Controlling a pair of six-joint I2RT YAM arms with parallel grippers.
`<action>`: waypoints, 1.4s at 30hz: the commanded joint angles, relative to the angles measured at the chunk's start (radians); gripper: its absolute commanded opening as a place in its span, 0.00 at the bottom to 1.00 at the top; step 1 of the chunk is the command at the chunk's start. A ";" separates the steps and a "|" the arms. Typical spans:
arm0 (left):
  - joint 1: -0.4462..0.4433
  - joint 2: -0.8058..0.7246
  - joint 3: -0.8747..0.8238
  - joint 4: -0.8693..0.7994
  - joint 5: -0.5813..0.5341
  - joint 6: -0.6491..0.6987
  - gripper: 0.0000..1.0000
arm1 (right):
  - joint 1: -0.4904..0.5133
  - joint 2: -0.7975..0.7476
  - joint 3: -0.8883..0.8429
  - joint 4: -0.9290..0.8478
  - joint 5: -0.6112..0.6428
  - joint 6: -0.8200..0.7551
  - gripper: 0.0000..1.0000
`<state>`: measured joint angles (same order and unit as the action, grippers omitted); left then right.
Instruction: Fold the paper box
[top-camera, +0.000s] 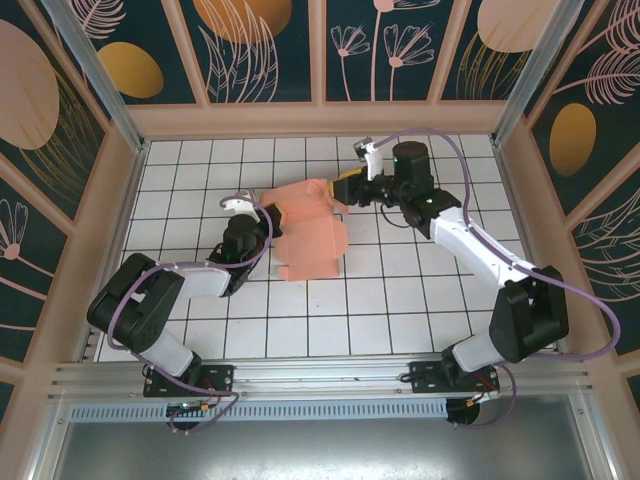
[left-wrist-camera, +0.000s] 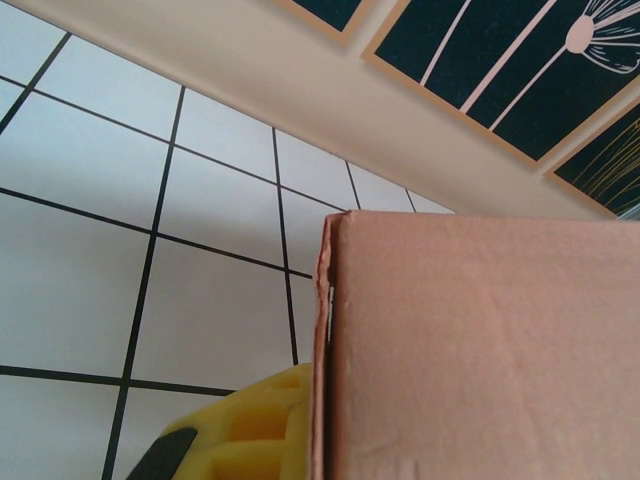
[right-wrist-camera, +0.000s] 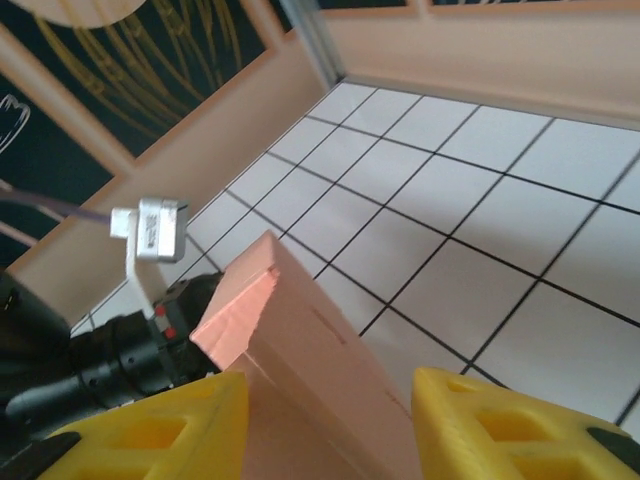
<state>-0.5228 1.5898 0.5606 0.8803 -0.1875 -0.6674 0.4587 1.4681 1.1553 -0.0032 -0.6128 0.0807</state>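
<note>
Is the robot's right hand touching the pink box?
Touching. In the right wrist view, the pink box's edge sits between the two yellow fingers of the right hand, which are part open and not clamped on it.

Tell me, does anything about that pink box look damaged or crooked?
Yes. The paper box is askew to the tile grid, only partly folded. In the left wrist view, its upright edge looks slightly crumpled and split near the top corner.
</note>
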 joint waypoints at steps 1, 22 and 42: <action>0.000 -0.027 0.033 -0.030 0.000 0.017 0.00 | 0.027 0.013 0.004 0.024 -0.077 -0.068 0.46; 0.000 -0.004 0.047 -0.032 0.026 -0.006 0.00 | 0.108 0.074 0.068 -0.160 -0.092 -0.247 0.43; 0.000 -0.013 0.045 -0.033 0.039 -0.012 0.00 | 0.242 0.132 0.110 -0.165 0.453 -0.367 0.28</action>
<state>-0.5091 1.5883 0.5827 0.7803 -0.1928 -0.6701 0.6819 1.5852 1.2617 -0.2146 -0.2680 -0.2737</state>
